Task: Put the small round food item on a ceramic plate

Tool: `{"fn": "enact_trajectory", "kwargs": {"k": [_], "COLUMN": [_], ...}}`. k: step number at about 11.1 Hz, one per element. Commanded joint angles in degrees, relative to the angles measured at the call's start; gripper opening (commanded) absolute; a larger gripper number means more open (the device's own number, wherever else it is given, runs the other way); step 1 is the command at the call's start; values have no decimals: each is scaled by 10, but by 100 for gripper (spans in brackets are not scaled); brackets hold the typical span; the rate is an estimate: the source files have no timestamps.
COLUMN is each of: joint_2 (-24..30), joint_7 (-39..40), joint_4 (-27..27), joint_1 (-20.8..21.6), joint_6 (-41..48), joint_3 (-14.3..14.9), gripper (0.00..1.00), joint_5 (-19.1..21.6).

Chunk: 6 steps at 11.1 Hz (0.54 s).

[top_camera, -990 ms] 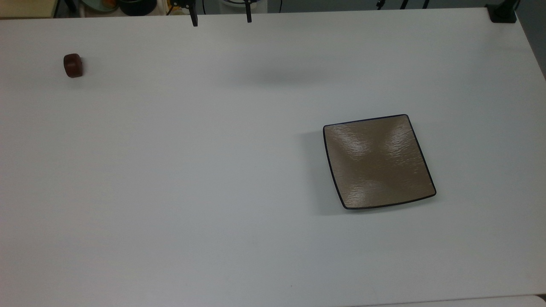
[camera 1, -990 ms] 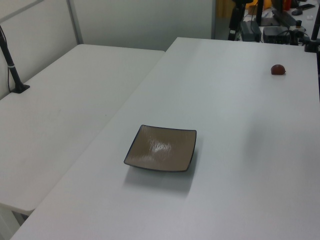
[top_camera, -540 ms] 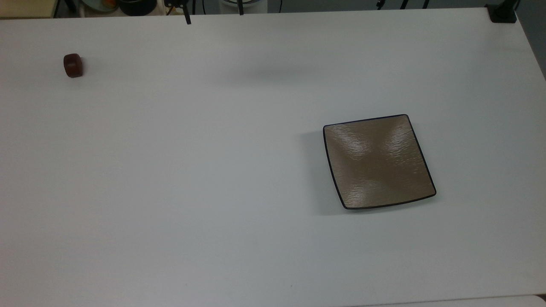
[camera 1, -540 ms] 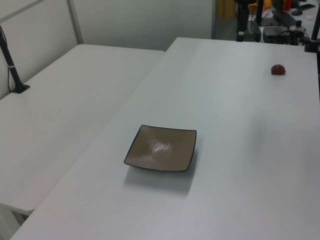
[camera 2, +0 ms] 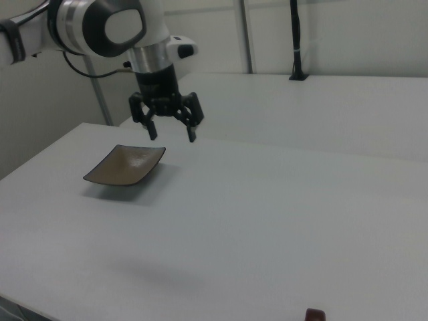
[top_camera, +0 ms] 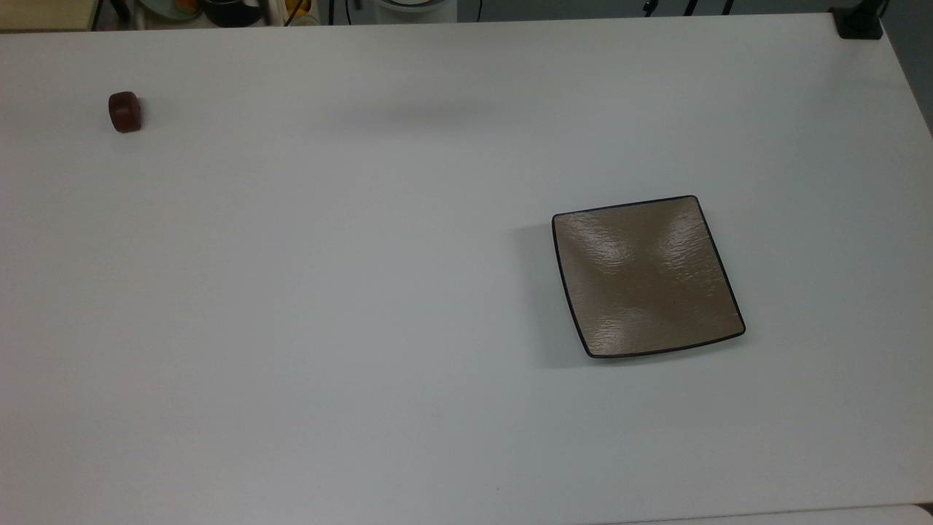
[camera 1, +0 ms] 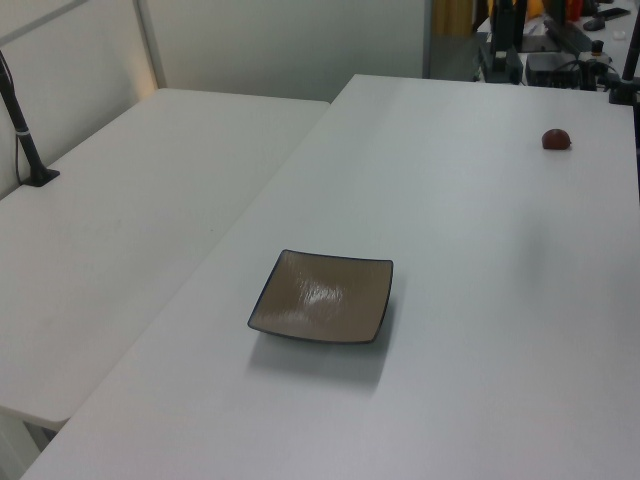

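Nearest in the right view, the small round food item [camera 2: 315, 314] sits at the bottom edge of the frame on the white table [camera 2: 267, 214], a dark reddish-brown lump with only its top showing. In the top view the same lump [top_camera: 125, 111] lies near the top view's upper left corner of the table [top_camera: 364, 292], glossy and blocky with rounded corners; in the left view it [camera 1: 556, 139] rests far back toward the left view's right.

Further across the table lies the ceramic plate [camera 2: 125, 165], square and tan-brown with a thin dark rim, flat on the surface with nothing on it. In the top view the plate [top_camera: 647, 276] is right of centre, its rippled surface catching light, well apart from the lump. In the left view the plate [camera 1: 322, 297] sits in the middle foreground.

Beyond the plate in the right view, the gripper [camera 2: 172, 132] hangs in the air above the table, pointing down, its two dark fingers [camera 2: 152, 128] spread wide apart with nothing between them. A second white table [camera 1: 130, 260] stands alongside, beyond it.
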<state>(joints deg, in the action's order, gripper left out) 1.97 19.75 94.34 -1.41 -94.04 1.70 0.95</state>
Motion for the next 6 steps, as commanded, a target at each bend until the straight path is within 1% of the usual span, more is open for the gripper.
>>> {"fn": "enact_trajectory", "kwargs": {"k": [1, 2, 3, 4, 5, 6], "joint_2": [8, 6, 4, 3, 3, 2], "joint_7": [66, 104, 133, 169, 202, 211], "joint_4": [8, 12, 29, 44, 71, 95], "joint_1": [-64, -70, -72, -83, -97, -106], "joint_6": [4, 3, 1, -10, -45, -82], "joint_3": [13, 39, 64, 82, 95, 109], "gripper": [100, 100, 100, 100, 100, 100], "joint_5": [-23, -23, -24, -24, -24, -24]}}
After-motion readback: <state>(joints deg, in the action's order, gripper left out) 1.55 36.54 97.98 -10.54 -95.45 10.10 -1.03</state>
